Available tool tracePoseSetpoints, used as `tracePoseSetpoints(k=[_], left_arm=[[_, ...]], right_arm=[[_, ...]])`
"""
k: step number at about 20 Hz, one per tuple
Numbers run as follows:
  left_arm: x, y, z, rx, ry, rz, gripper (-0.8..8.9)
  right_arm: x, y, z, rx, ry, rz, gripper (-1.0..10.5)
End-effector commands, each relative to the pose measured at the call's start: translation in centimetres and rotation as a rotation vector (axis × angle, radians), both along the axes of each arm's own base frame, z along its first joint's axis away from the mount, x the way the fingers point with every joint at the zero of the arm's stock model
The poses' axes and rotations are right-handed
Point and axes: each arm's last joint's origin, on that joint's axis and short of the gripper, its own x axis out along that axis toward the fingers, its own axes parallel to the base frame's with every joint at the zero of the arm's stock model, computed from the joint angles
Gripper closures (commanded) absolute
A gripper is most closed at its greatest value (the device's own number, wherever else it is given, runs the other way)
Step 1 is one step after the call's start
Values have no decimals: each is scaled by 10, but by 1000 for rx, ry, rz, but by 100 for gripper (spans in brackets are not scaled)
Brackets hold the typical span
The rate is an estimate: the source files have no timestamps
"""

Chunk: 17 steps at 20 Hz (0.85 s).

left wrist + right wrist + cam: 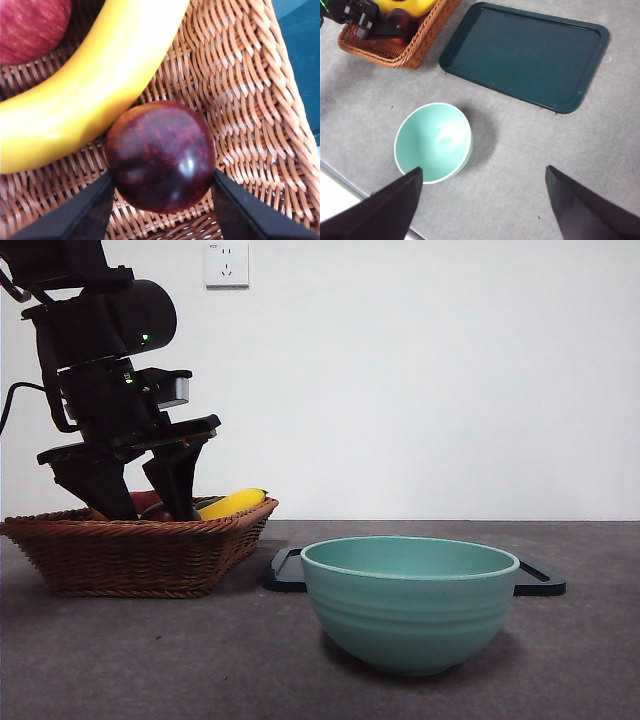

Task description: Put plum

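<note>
The plum (160,155), dark maroon and glossy, lies on the bottom of the wicker basket (130,555), touching a yellow banana (90,95). My left gripper (162,180) is down in the basket with one jaw pressed against each side of the plum. In the front view this gripper (150,510) reaches into the basket from above at the left. In the right wrist view the plum (402,20) shows dark in the basket (415,47). My right gripper (482,170) is open and empty, high above the table.
A red apple (30,25) lies in the basket beyond the banana (235,502). A teal bowl (410,600) stands in front on the grey table; it also shows in the right wrist view (432,142). A dark green tray (525,55) lies behind it, beside the basket.
</note>
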Motion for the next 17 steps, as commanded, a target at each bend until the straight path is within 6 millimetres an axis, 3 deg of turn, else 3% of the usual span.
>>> tracePoseSetpoints(k=[1,6,12,14,17], left_arm=[[1,-2,13,-15,-41,-6,578],[-19,1,56,-66,-150,-21,578],[-75,-7,115,-193,-235,-160,578],[-95,-17,125,-230,-236,-236,578],[-112,-37,125,-232,-205,-330,578]], right_arm=[[1,1,6,5,-22,5,555],[1,1,6,5,-22,5,555],[1,1,6,5,-22,5,555],[1,1,6,5,-22,5,555],[1,1,6,6,-22,5,555]])
